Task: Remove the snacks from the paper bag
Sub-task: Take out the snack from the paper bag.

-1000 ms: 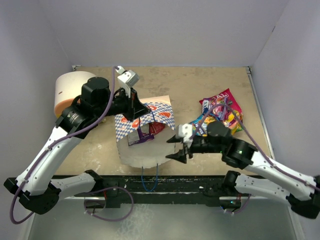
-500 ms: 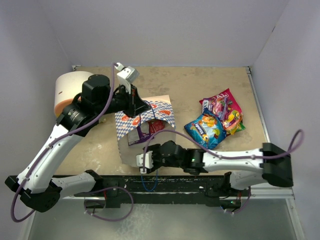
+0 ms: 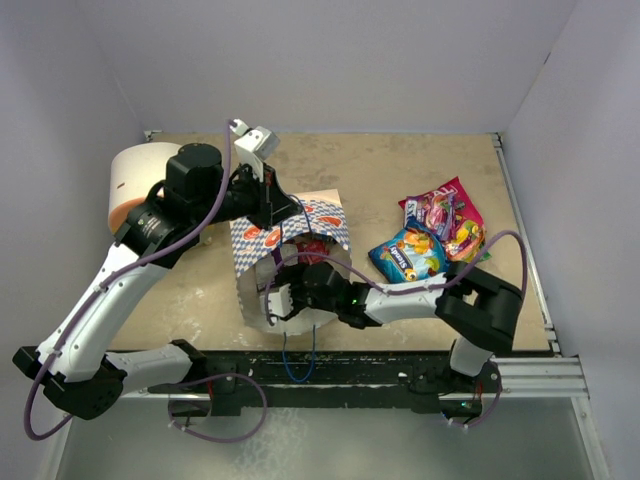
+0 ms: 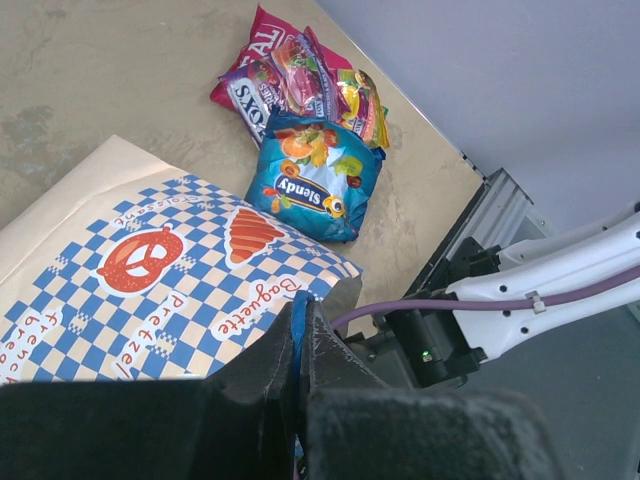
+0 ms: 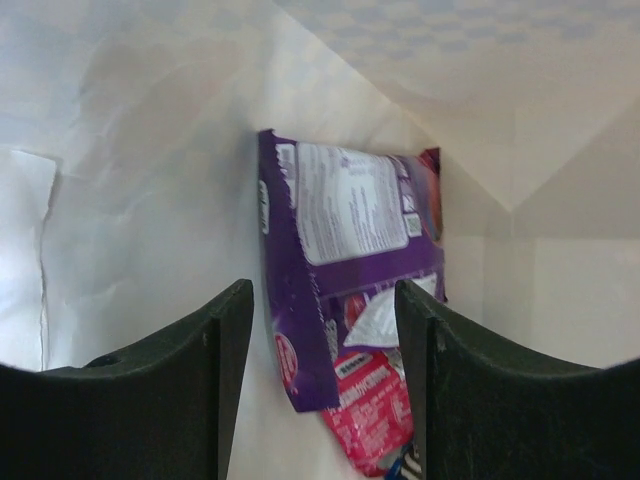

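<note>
1. L pincer (image 4: 300, 335) clamped shut on paper bag's blue cord handle; hold mouth high.
2. R pincer (image 5: 320, 300) open, empty, inside bag; purple packet (image 5: 350, 240) at 12 o'clock.
3. Advance, straddle packet edge, close, w/draw slow.

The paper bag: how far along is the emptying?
Done: a blue glossy packet, a pink-red packet and others lie on the table beside the blue-and-white checkered paper bag. In hand: the left pincer is shut on its blue cord handle; the open right pincer is inside, facing a purple packet. Left: that packet and a red packet beneath it.
</note>
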You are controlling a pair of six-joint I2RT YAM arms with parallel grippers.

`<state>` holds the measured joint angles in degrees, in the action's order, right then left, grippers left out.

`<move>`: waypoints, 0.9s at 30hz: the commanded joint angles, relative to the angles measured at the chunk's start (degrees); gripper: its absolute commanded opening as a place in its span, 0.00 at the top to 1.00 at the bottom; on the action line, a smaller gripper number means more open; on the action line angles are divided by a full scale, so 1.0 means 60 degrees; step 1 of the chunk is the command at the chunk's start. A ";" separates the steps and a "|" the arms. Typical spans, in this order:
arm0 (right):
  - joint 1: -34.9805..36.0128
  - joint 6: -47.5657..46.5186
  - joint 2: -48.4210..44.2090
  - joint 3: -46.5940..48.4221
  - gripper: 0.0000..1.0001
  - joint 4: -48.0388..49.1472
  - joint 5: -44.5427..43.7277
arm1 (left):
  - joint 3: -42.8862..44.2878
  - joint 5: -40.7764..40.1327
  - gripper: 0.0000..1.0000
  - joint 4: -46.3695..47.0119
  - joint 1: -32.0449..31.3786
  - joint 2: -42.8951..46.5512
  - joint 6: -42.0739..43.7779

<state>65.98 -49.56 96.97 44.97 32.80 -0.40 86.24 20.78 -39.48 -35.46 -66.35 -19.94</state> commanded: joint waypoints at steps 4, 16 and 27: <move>-0.0009 -0.0633 0.0911 0.0996 0.37 0.0237 0.0275 | 0.0853 0.0030 1.00 -0.0083 0.0008 -0.0179 0.0074; -0.0298 -0.1104 0.2052 0.1722 0.44 0.0674 -0.0107 | 0.1022 0.0066 1.00 -0.0390 0.0011 -0.0167 -0.0181; -0.0360 -0.1072 0.1593 0.1466 0.94 0.0375 0.0452 | 0.0616 -0.0811 1.00 -0.0336 0.0009 0.0281 -0.0488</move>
<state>64.05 -56.16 110.13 53.39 33.71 -0.16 89.89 19.35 -43.03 -35.46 -66.94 -21.34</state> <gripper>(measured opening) 0.107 0.013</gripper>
